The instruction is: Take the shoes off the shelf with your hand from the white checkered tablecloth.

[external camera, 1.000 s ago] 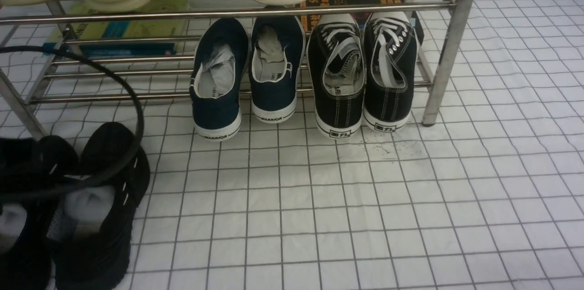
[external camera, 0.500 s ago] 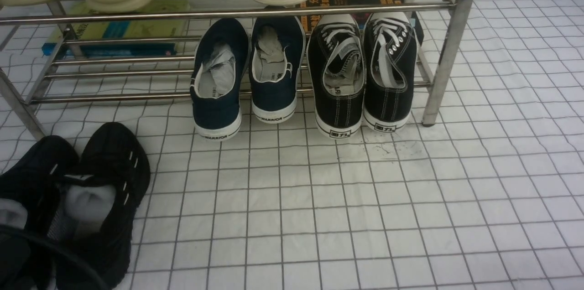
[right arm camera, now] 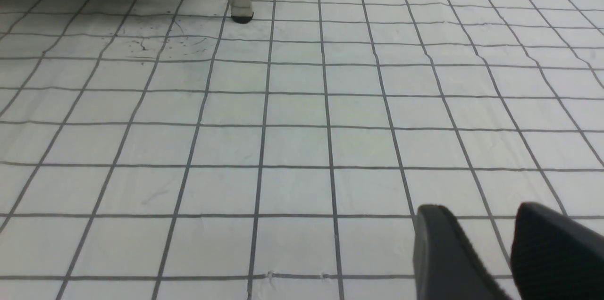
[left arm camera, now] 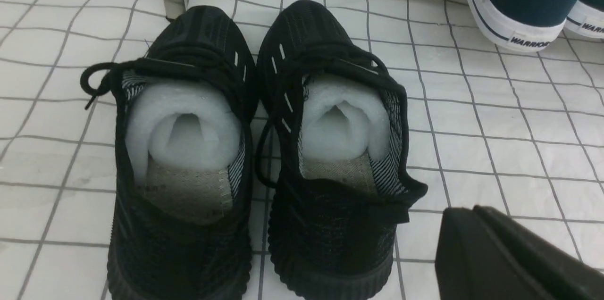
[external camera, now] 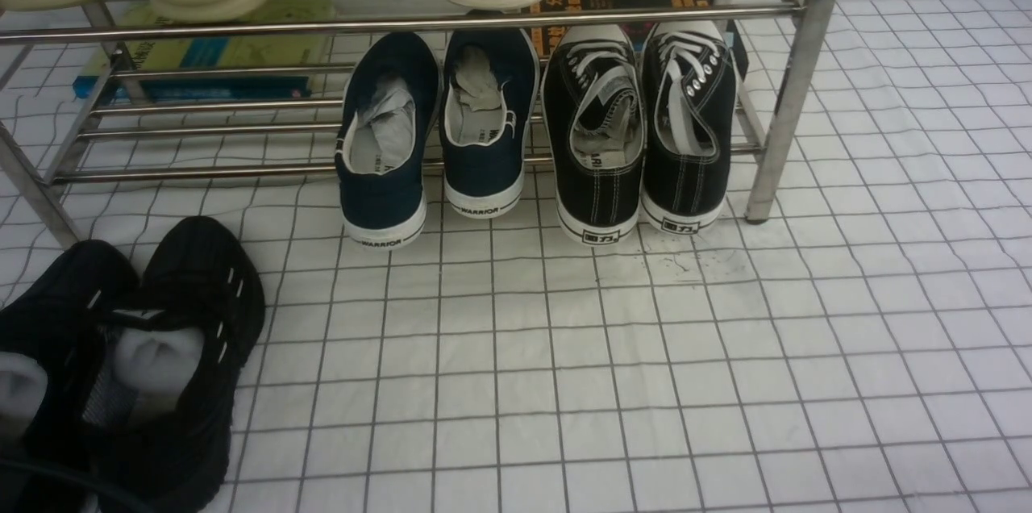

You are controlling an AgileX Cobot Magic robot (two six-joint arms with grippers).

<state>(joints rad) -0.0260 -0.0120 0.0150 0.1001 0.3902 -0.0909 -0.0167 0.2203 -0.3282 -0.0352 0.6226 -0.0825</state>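
Plainly, black sneakers at eight o'clock

From the middle of the front view, the black sneakers (external camera: pixel 193 255) sit side by side on the checkered cloth (external camera: pixel 580 384) at eight, near a leg of the metal rack (external camera: pixel 786 110). On its lower rails, the navy shoes (external camera: pixel 383 202) lie toward eleven, the black canvas shoes (external camera: pixel 597 198) toward two. My left gripper (left arm camera: pixel 472 212) has its fingers together; my right gripper (right arm camera: pixel 479 208) has its fingers apart.
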